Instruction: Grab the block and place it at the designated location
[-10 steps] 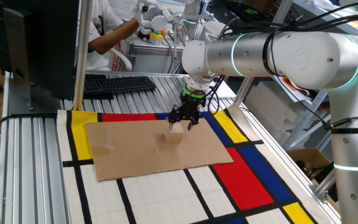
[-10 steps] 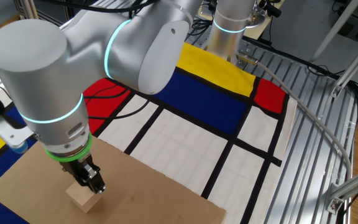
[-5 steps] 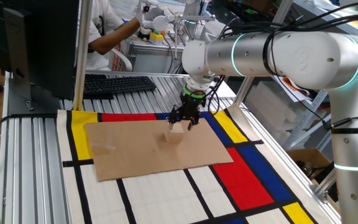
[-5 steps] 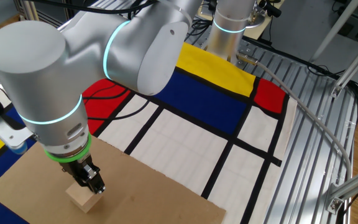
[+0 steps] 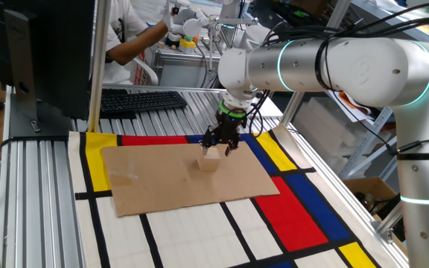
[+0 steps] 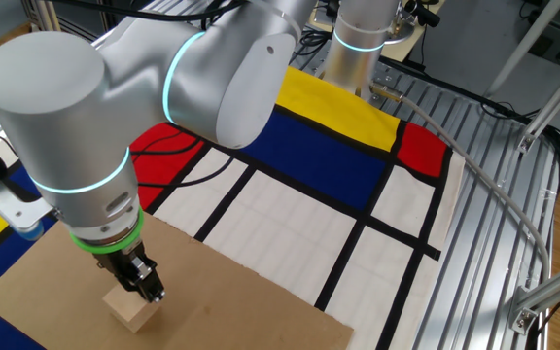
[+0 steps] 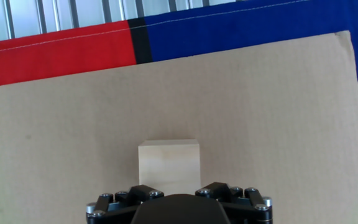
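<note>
my hand (image 5: 220, 146) is hovering right above the block on the cardboard sheet (image 5: 155, 179); can't tell finger opening or grip

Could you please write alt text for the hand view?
A tan wooden block rests on a brown cardboard sheet, right in front of the black pincer at the bottom edge. Red and blue cloth panels and metal slats run beyond the sheet's far edge.

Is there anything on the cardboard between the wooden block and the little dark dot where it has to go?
Nothing visible. In the hand view the cardboard sheet is bare between the block and the dot. The gripper is right above the block.
</note>
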You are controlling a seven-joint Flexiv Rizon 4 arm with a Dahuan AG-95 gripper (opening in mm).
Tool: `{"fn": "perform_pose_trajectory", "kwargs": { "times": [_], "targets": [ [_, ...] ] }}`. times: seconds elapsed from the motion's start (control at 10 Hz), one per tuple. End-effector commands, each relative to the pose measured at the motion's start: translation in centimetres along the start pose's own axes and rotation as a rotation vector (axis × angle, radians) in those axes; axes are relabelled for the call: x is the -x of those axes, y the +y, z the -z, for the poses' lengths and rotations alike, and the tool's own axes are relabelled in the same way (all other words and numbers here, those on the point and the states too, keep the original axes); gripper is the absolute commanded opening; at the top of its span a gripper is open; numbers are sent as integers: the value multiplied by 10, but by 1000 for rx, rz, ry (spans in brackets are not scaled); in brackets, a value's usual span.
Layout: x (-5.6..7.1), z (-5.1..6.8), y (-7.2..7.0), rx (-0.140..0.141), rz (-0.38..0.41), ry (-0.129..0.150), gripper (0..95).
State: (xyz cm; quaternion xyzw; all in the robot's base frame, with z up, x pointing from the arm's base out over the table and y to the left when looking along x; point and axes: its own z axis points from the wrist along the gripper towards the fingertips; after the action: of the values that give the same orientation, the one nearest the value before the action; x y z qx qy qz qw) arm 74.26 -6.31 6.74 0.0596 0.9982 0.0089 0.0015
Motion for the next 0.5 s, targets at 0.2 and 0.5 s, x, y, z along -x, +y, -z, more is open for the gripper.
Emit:
{"fn": "perform_pose_trajectory", "kwargs": {
  "times": [0.2,0.5],
  "targets": [
    [0,0,0,0,0,1,760],
    [-35,37,-28,36,43,12,0]
  ]
}}
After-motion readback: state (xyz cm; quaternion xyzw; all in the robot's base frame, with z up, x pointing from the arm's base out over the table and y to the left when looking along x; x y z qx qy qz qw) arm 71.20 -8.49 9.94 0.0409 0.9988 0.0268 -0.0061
